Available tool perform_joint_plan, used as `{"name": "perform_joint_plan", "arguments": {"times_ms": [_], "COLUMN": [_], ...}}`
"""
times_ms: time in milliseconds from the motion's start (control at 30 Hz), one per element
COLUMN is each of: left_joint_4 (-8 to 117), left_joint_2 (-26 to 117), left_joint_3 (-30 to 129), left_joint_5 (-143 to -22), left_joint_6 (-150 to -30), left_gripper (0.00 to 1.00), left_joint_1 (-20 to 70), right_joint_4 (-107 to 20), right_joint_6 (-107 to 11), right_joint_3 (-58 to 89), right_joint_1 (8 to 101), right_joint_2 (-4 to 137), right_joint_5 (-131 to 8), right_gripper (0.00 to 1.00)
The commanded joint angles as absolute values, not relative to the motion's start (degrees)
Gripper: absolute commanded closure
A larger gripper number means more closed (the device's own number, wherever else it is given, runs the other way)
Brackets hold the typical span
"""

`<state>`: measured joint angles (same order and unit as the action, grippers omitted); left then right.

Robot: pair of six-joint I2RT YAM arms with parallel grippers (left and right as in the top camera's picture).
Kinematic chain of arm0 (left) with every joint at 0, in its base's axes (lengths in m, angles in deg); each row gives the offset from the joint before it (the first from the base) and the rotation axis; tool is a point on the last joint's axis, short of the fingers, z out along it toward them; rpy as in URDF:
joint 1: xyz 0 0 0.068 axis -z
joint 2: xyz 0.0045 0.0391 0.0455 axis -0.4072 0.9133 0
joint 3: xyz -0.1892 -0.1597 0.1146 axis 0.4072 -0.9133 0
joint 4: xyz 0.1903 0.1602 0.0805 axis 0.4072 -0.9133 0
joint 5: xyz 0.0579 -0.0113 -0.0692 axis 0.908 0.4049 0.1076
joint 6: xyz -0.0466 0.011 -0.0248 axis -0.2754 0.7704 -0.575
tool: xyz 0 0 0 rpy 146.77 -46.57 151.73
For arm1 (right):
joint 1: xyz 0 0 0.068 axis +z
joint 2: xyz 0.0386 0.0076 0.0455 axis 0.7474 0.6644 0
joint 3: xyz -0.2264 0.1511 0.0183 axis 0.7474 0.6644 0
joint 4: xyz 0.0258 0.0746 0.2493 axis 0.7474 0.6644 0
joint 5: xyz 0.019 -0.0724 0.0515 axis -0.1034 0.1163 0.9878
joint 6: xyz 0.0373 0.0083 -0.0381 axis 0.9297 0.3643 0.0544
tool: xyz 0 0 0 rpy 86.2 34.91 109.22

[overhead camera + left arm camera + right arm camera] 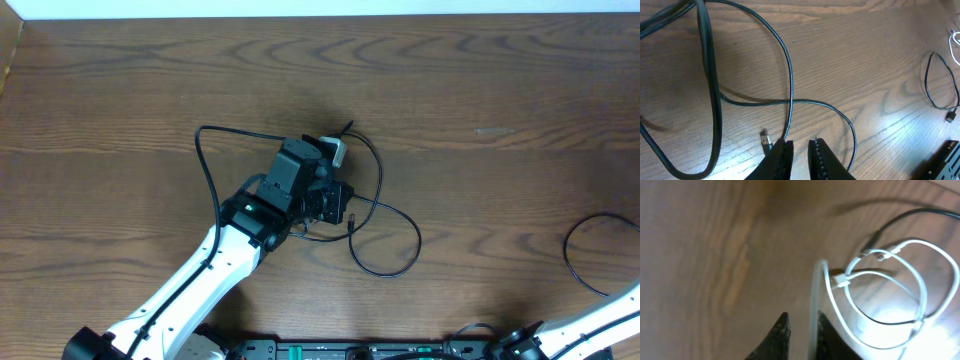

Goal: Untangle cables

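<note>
— Left claw [800, 143] first: narrow, only a slit between the jaws. Doesn't pinch the black cord [791, 95] that passes by the left tip in view; can't tell whether it's brushed or clear of it.
— Lying which way?
— Straight ahead from the tips, long axis pointing away from the claw, then over a crossing with another strand and off in a curl to the left. Ends in a plug [765, 137] below the left tip, flat on the table [850, 55].
— And the right claw [801, 317]?
— Narrow too, with the white cord [816, 290] down through the gap, close to the right finger. Blurred, so can't tell if gripped. Opens into loops farther out, up and rightward.
— Nearer arm for the black tangle?
— Left, plainly, right over it mid-table. Probably calls for a draw back along that axis, away from the crossing.
</note>
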<state>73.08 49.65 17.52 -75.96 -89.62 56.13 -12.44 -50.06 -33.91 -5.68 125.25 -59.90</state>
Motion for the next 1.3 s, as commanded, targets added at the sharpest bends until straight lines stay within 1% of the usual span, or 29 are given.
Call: {"name": "perform_joint_plan", "arguments": {"times_ms": [0,33,67,167,200,233,333,533,733,867,933,1067,1167,1200,1267], "left_joint_4": [73.11,73.11,73.13,73.11,73.11,73.11,73.08,72.65,72.69,72.71,72.91,73.54,73.91,74.00,74.33], "left_joint_2": [48.95,48.95,48.95,48.95,48.95,48.95,48.95,48.95,48.95,48.95,48.95,48.95,48.95,48.95,48.71], "left_joint_3": [16.53,16.53,16.53,16.53,16.53,16.53,16.53,16.53,16.53,16.53,16.53,16.53,16.53,16.53,16.53], "left_joint_5": [-75.85,-75.85,-75.85,-75.85,-75.85,-75.85,-75.87,-75.90,-75.87,-75.87,-75.87,-75.90,-76.16,-76.16,-76.07], "left_joint_6": [-89.51,-89.51,-89.51,-89.53,-89.53,-89.53,-89.53,-89.53,-89.51,-89.47,-89.29,-89.32,-89.27,-88.86,-87.48], "left_gripper": [0.83,0.83,0.83,0.83,0.83,0.83,0.83,0.83,0.83,0.83,0.83,0.83,0.83,0.83,0.83], "left_joint_1": [56.26,56.26,56.26,56.26,56.26,56.26,56.26,56.26,56.26,56.26,56.26,56.26,56.26,56.26,56.19], "right_joint_4": [-12.98,-13.11,-13.16,-12.04,-11.36,-10.21,-7.69,-0.46,2.60,3.72,4.02,1.38,-1.92,-3.04,-3.06], "right_joint_6": [-50.50,-49.93,-49.69,-49.14,-48.73,-47.24,-46.32,-39.55,-38.65,-37.71,-37.82,-43.37,-52.18,-57.19,-63.53], "right_joint_3": [-35.22,-35.76,-36.16,-38.28,-38.85,-39.46,-40.70,-43.89,-44.07,-43.87,-43.22,-40.22,-37.05,-35.68,-33.88], "right_joint_1": [-5.53,-5.42,-5.39,-4.78,-4.52,-4.19,-3.60,-2.92,-2.86,-2.64,-2.14,0.59,3.92,5.62,8.88], "right_joint_2": [125.36,125.33,125.33,125.33,125.33,125.33,125.33,124.22,118.45,114.21,112.44,109.09,106.97,106.30,105.73], "right_joint_5": [-53.41,-51.97,-51.44,-51.27,-52.12,-54.64,-59.16,-69.43,-71.97,-71.25,-69.28,-60.19,-49.32,-43.09,-34.75], "right_gripper": [0.74,0.59,0.49,0.31,0.07,0.01,0.01,0.01,0.02,0.02,0.02,0.02,0.02,0.01,0.01]}}
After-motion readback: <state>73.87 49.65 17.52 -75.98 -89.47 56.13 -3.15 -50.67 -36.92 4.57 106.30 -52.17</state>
